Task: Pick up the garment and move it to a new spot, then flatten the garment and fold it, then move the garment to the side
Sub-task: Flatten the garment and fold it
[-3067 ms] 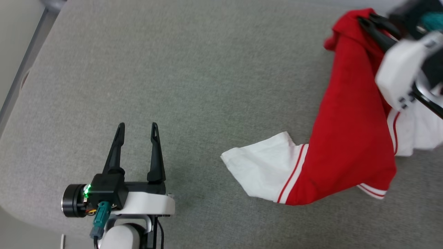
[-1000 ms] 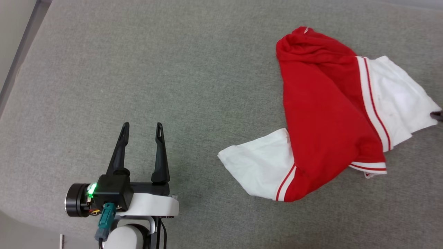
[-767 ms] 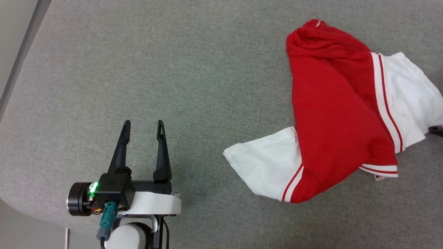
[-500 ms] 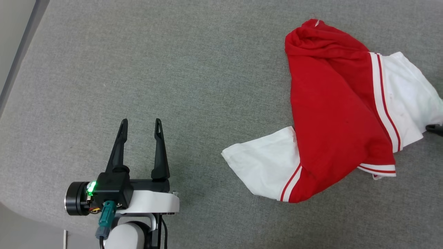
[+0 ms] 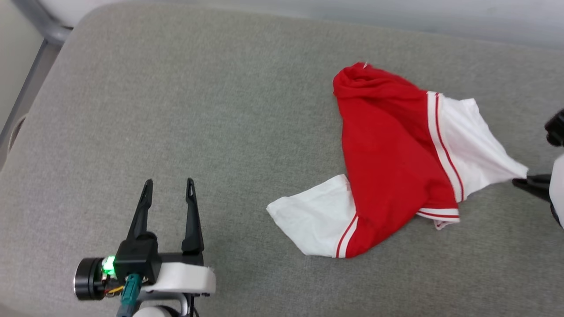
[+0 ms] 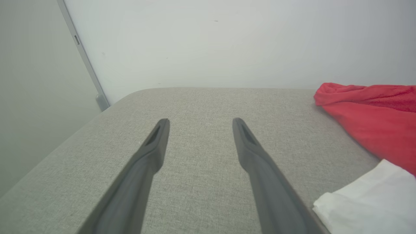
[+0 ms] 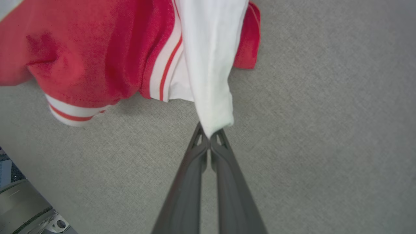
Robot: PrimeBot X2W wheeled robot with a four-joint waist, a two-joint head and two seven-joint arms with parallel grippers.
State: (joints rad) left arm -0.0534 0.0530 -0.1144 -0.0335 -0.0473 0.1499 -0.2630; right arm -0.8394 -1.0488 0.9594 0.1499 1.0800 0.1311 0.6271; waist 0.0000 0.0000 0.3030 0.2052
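The garment (image 5: pixel 387 149) lies crumpled on the grey padded table (image 5: pixel 220 110), red body in the middle and a white sleeve at each side. My right gripper (image 5: pixel 520 179) is at the right edge of the head view, shut on the tip of the right white sleeve (image 5: pixel 476 145), which is drawn out to a point. In the right wrist view the two fingers of the right gripper (image 7: pixel 209 136) pinch that sleeve (image 7: pixel 211 65). My left gripper (image 5: pixel 167 187) stands open at the lower left, well apart from the garment (image 6: pixel 373 123), nothing between its fingers (image 6: pixel 156 143).
The table's rounded left edge (image 5: pixel 26 145) runs close to a pale wall (image 6: pixel 227 42) with a grey metal post (image 6: pixel 84 58). Bare grey fabric lies between my left gripper and the other white sleeve (image 5: pixel 313 218).
My right gripper has closed on the tip of the right white sleeve and pulled it taut to a point. The head camera has shifted. The left gripper keeps its pose.
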